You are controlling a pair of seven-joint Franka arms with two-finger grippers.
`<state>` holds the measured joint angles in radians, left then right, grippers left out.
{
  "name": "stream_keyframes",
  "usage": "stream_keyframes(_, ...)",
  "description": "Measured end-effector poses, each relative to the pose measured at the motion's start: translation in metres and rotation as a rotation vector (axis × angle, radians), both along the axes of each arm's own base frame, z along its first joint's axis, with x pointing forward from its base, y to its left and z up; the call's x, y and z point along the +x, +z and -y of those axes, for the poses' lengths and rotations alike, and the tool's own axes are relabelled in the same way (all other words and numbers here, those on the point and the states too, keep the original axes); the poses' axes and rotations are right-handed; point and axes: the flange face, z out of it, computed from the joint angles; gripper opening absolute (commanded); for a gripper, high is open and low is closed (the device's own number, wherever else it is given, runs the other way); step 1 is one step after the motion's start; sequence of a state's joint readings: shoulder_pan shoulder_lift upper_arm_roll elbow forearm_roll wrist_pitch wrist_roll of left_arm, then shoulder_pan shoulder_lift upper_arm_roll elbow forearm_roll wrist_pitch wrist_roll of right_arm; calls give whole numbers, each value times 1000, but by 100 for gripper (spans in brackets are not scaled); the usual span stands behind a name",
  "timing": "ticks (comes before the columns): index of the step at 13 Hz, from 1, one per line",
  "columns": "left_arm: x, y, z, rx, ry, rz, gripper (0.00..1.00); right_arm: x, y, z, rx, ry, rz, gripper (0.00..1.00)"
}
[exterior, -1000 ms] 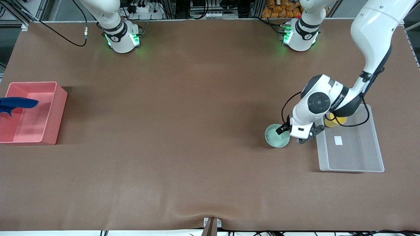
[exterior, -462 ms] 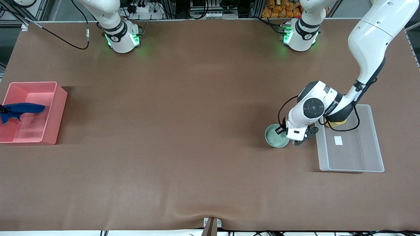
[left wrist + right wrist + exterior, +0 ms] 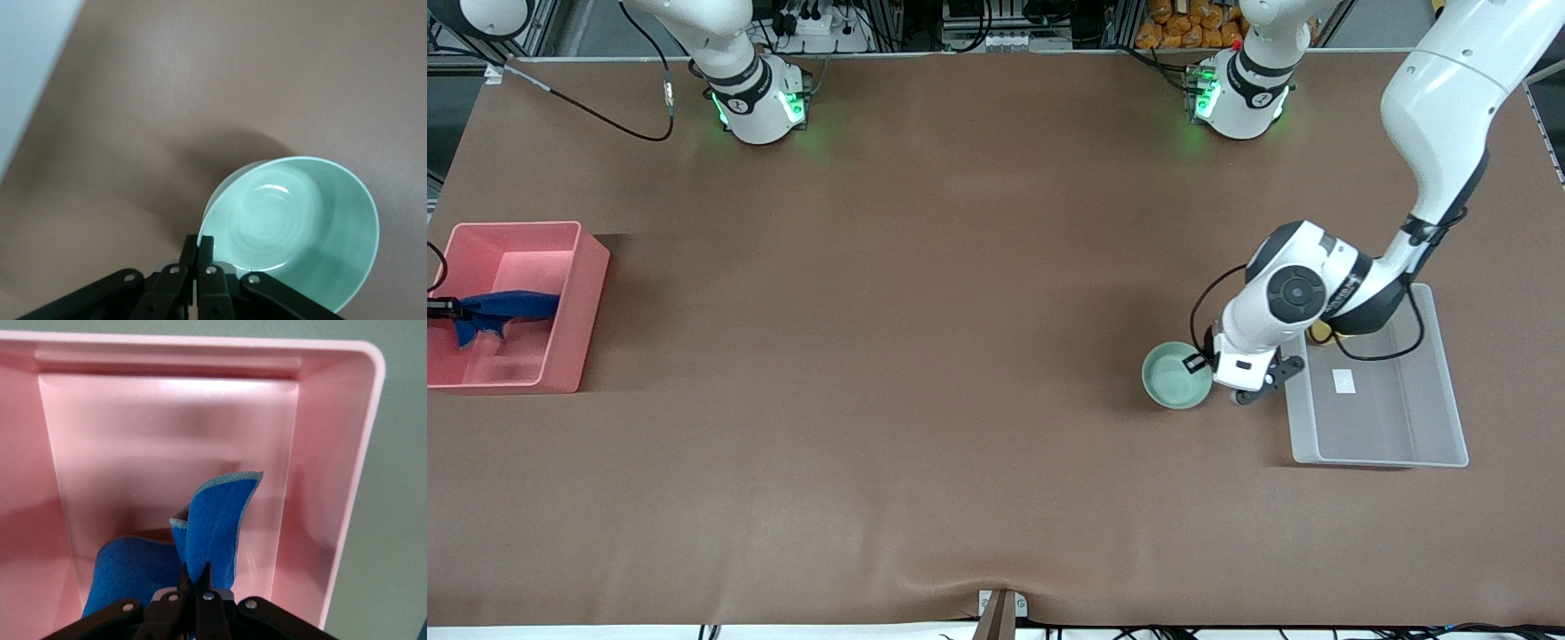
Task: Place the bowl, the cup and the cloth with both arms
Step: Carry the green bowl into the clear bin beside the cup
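Beside clear bin [image 3: 1440,373], L gripper [image 3: 198,248] pinches bowl [image 3: 1176,376] rim; glossy, stiff, prob slippery, so rim grip needs care. R gripper [image 3: 195,577] clamps soft cloth [image 3: 213,527] over pink bin [image 3: 333,453]. Cup [image 3: 1319,334] in clear bin.

- Even, fairly bright overhead light on the table [image 3: 960,356]; colours read clearly.
- Soft shadows lie beside the pink bin [image 3: 591,267] and under the bowl [image 3: 1176,378].
- Green base lights tint the mat near each base.
- Left wrist view: a white glare spot inside the bowl [image 3: 293,227], table slightly blurred.
- Right wrist view: pale sheen on the bin floor [image 3: 167,420]; cloth [image 3: 213,527] sharp.
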<state>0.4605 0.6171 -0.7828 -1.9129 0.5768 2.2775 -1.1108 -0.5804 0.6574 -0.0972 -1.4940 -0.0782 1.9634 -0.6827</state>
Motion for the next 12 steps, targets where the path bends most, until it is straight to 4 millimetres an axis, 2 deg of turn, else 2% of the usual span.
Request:
stream_keyframes(3, 16, 39, -12, 45, -80, 31, 0, 1, -13, -1, 7, 1, -2, 0)
stream_keyframes(6, 35, 91, -19, 65, -166, 12, 0, 3, -28, -2, 15, -1, 2, 0)
stream_keyframes(8, 50, 117, -48, 55, -220, -6, 0, 3, -36, -3, 20, 0, -4, 0)
stream_keyframes(12, 61, 121, -137, 46, -327, -25, 0, 3, -53, -4, 26, 2, -13, 0)
